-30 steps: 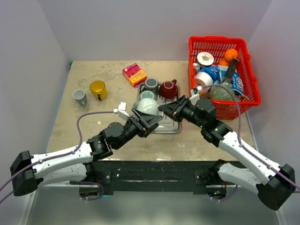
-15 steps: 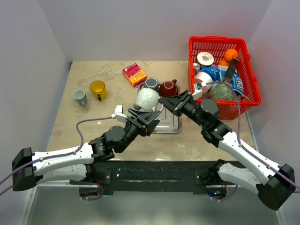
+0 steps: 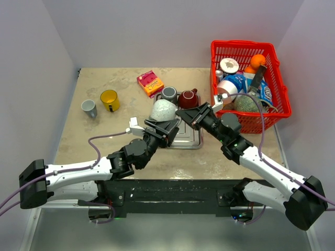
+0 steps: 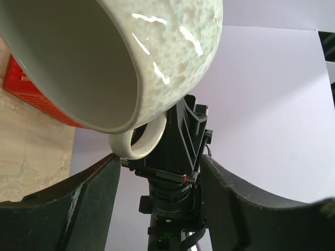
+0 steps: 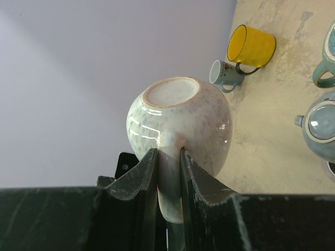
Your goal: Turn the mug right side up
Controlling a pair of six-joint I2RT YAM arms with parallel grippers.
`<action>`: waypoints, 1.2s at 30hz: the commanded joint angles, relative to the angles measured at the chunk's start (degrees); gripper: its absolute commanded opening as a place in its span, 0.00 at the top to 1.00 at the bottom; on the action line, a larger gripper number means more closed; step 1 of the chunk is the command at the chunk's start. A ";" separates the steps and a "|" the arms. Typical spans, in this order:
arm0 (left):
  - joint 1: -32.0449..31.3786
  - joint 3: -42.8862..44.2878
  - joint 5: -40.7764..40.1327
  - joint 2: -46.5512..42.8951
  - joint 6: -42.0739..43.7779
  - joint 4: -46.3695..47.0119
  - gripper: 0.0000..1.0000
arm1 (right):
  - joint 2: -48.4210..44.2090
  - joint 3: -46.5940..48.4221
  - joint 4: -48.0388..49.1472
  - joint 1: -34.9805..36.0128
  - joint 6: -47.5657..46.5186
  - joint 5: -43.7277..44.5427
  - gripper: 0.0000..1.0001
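Note:
The pale green speckled mug (image 3: 163, 110) hangs in the air over the metal tray (image 3: 192, 142). Its base points to the far side and its mouth faces the near side. My right gripper (image 3: 183, 116) is shut on the mug's handle. In the right wrist view the fingers (image 5: 146, 167) pinch the handle just under the round body of the mug (image 5: 178, 117). My left gripper (image 3: 161, 128) sits right below the mug, open. In the left wrist view the mug (image 4: 104, 52) fills the top with its hollow showing. My left gripper (image 4: 159, 159) holds nothing, and the handle loop hangs just above its left finger.
A grey mug (image 3: 168, 94) and a dark red mug (image 3: 187, 99) stand at the tray's far edge. A yellow mug (image 3: 109, 99) and a small grey mug (image 3: 89, 107) are at the left, with a pink box (image 3: 150, 83) behind. A full red basket (image 3: 246, 46) stands at the right.
The right gripper has lifted the mug off the tray and carried it a little away from the near edge. The left gripper has followed underneath it.

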 commanded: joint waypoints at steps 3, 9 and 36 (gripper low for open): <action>-0.24 1.40 -5.95 0.93 -2.84 4.10 0.35 | -2.36 0.94 11.85 0.36 1.66 0.89 1.00; -0.41 -0.10 -8.41 1.19 -4.33 5.94 0.40 | -2.53 0.41 12.28 0.53 1.48 0.36 1.00; -0.50 0.42 -12.10 6.47 -1.53 17.11 0.61 | -5.52 -5.30 14.66 3.70 7.02 3.09 1.00</action>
